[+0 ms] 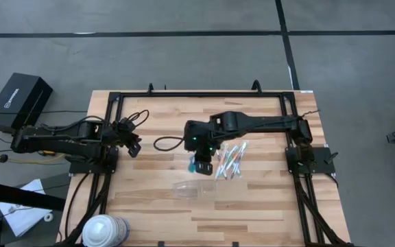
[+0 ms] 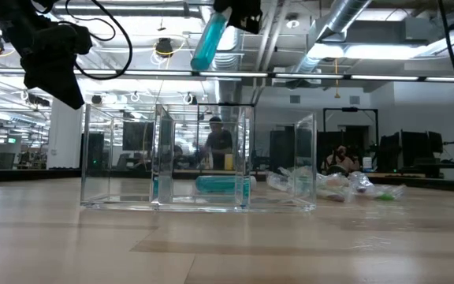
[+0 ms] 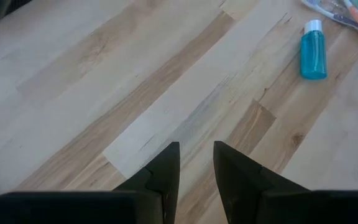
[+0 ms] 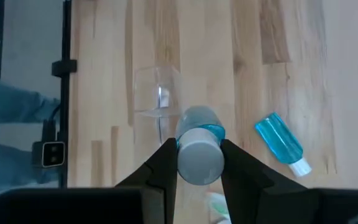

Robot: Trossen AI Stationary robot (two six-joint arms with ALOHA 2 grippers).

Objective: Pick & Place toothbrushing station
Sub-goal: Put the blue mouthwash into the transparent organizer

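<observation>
My right gripper is shut on a blue tube, high above the table's middle. A second blue tube with a white end lies flat on the wood; it also shows in the left wrist view. The see-through plastic cup stands on the table just nearer than my right gripper, and shows as a clear walled holder in the low view. Several pastel toothbrushes lie on the table beside my right gripper. My left gripper is open and empty above bare wood at the table's left. My right gripper pinches the blue tube between its two fingers near its pale capped end. The fingers point down from above. The tube hangs tilted below them, blue end lowest, lifted clear of the table and above the cup.
A big white-and-blue roll stands at the table's near left corner. A black cable loops in the air between the arms. A black frame runs round the table. A black box sits off the table's left.
</observation>
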